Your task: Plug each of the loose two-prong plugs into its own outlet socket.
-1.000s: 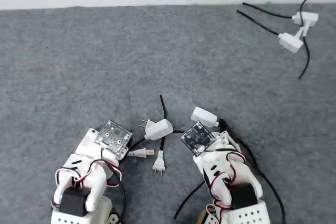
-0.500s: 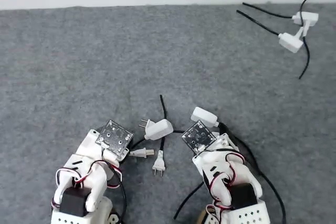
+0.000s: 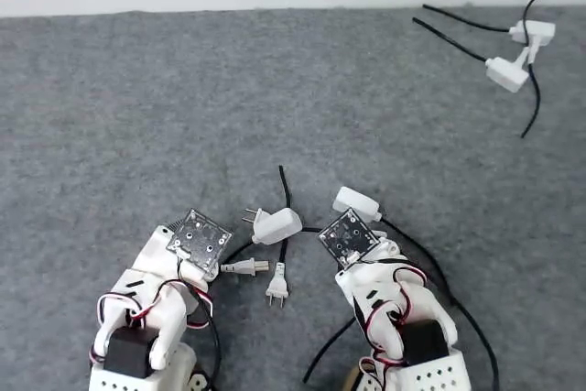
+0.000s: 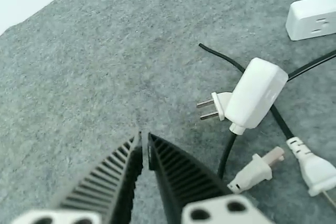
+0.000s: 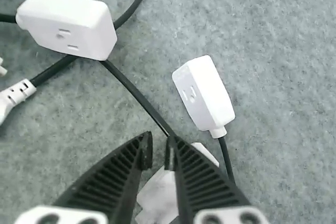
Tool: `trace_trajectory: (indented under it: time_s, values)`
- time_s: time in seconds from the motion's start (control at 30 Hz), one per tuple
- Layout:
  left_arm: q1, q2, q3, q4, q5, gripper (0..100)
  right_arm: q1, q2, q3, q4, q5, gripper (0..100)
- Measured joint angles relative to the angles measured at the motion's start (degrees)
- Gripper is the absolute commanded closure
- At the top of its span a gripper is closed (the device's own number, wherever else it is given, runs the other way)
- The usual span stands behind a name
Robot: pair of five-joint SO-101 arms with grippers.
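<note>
A white adapter with two prongs lies between the arms; it is also in the left wrist view and the right wrist view. Two small loose plugs lie just in front of it. A white outlet socket rests beside the right arm. My left gripper hovers shut over bare carpet, left of the adapter. My right gripper is slightly open, with nothing held. A black cable runs under its tips, and a white piece lies beneath it.
Two more white sockets with black cables lie at the far right corner. Grey carpet covers the table up to a pale wall at the back. Black cables trail beside the right arm.
The right arm's wrist has shifted slightly to the right and away, and its gripper has nearly closed. The left arm and the plugs have stayed in place.
</note>
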Motion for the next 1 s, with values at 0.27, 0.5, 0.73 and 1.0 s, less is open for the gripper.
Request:
trace_trajectory:
  time_s: [0.27,0.5,0.73,1.0]
  values:
    - [0.0,0.0,0.0,0.0,0.0,77,0.1,0.0,-0.1,0.0,-0.2,62.2]
    - [0.0,0.0,0.7,0.0,0.0,76,0.2,0.0,-0.1,1.9,-0.2,62.3]
    - [0.0,0.0,1.7,0.0,0.0,76,0.0,-0.1,-4.0,9.7,2.8,64.1]
    - [0.0,0.0,1.7,0.0,0.0,76,0.0,0.0,-4.4,10.1,8.2,64.1]
